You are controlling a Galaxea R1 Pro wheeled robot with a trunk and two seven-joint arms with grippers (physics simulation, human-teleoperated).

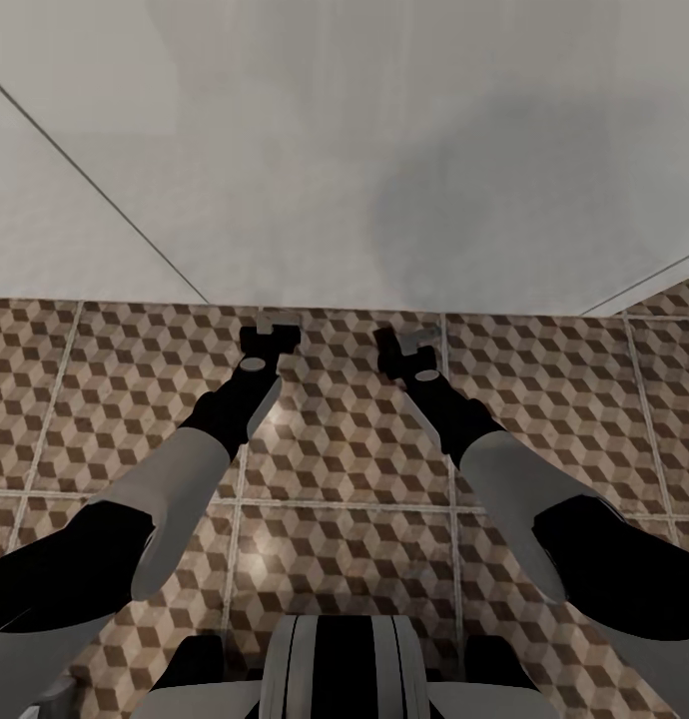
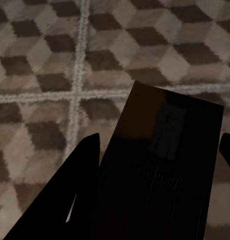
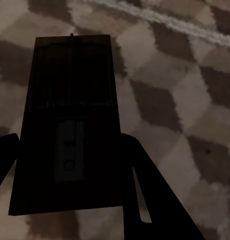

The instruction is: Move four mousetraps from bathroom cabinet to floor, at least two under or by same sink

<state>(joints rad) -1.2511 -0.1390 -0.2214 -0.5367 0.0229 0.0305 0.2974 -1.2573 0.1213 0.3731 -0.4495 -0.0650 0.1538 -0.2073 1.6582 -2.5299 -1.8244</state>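
Observation:
Both arms reach forward over the bathroom floor with its brown and beige cube tiles. My left gripper is shut on a mousetrap, a flat board that looks dark in shadow, held between the fingers just above the tiles. My right gripper is shut on a second mousetrap, whose metal bar and small plate show faintly. Both traps hang close to the foot of a white surface. The cabinet, the sink and the other mousetraps are out of view.
A plain white surface with thin diagonal seams rises straight ahead and meets the floor just past both grippers. Pale grout lines cross the tiles under the left gripper. My own base shows at the near edge.

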